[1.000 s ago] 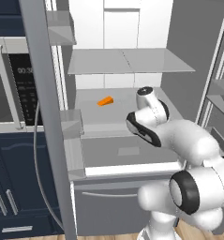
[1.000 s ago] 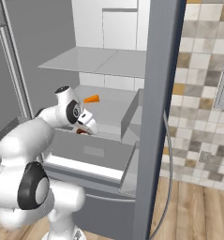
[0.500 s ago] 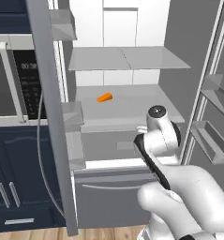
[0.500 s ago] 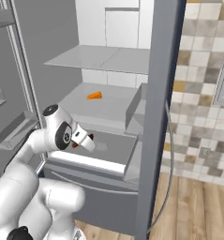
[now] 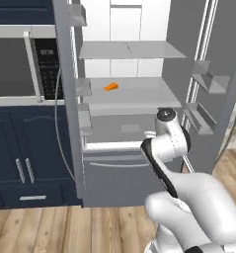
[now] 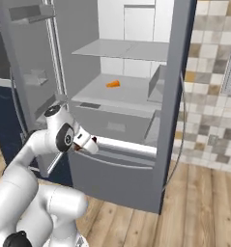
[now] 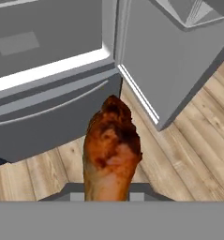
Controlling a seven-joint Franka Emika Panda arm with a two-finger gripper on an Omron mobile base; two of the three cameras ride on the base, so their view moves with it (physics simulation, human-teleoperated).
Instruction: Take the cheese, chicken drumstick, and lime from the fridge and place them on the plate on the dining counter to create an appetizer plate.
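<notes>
Wood floor and the open fridge (image 5: 134,94) lie below; my pincer (image 7: 108,197) grips the drumstick (image 7: 111,150), low at 6 o'clock. I should carry it level and slowly, clear of the door (image 7: 179,56).

Wood plank floor (image 5: 35,230), navy cabinets (image 5: 25,163), mosaic tile wall (image 6: 211,96)

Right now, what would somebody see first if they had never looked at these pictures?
Probably the browned drumstick, big in the middle of the hand view, held up over the wood floor in front of the fridge. Next comes the fridge itself, doors wide open, with a small orange cheese wedge alone on its middle shelf.
</notes>
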